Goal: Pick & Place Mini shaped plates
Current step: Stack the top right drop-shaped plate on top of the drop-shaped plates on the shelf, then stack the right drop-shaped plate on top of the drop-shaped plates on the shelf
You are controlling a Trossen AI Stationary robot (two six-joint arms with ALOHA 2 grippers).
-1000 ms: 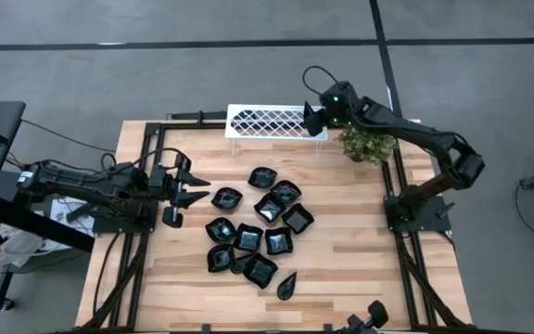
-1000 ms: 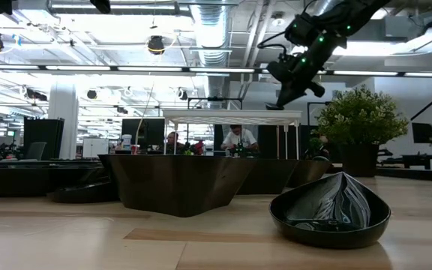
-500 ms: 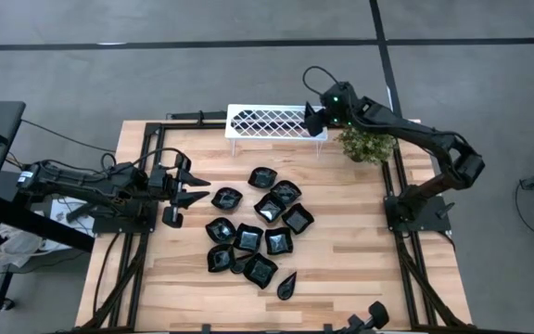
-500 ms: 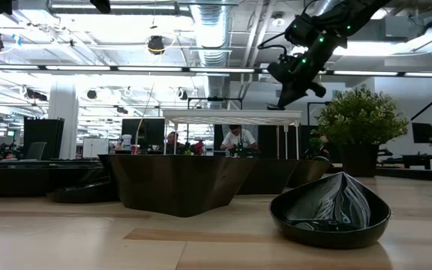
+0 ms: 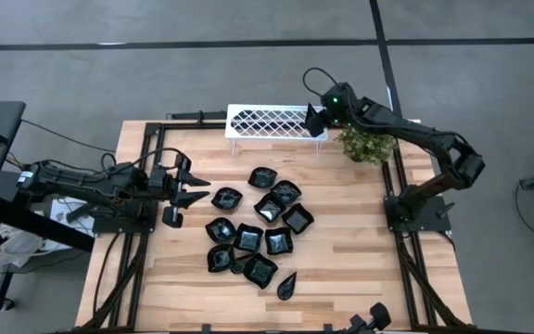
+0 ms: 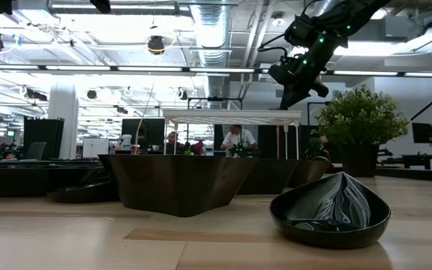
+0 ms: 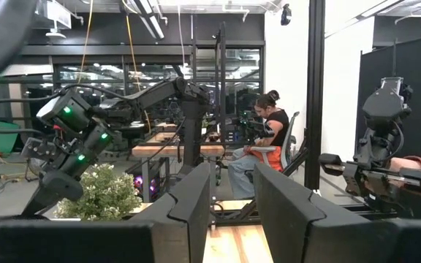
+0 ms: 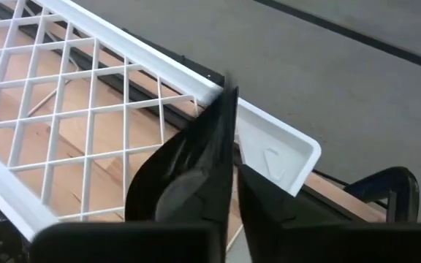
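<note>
Several glossy black mini plates [image 5: 262, 232] lie clustered on the middle of the wooden table, and a teardrop-shaped one [image 5: 286, 285] [image 6: 330, 210] sits nearest the near edge. My right gripper [image 5: 310, 119] [image 8: 234, 172] hovers over the right end of the white lattice tray [image 5: 267, 122] [image 8: 86, 146], shut on one black plate [image 8: 185, 172]. My left gripper [image 5: 191, 189] [image 7: 232, 197] waits open, high over the table's left side, left of the cluster. My right gripper pinches the black plate by its rim [image 8: 224, 139] between its two fingers, coming from above and pointing down. The plate is lifted clear and stands tilted on edge over the tray's right end [image 8: 269, 150]. The plate itself hides one finger.
A small green bushy plant [image 5: 367, 145] [image 6: 358, 120] stands at the far right corner, right beside the tray. The tray stands on thin legs along the far edge [image 6: 231, 114]. Black frame rails run down both sides of the table. People sit in the room beyond.
</note>
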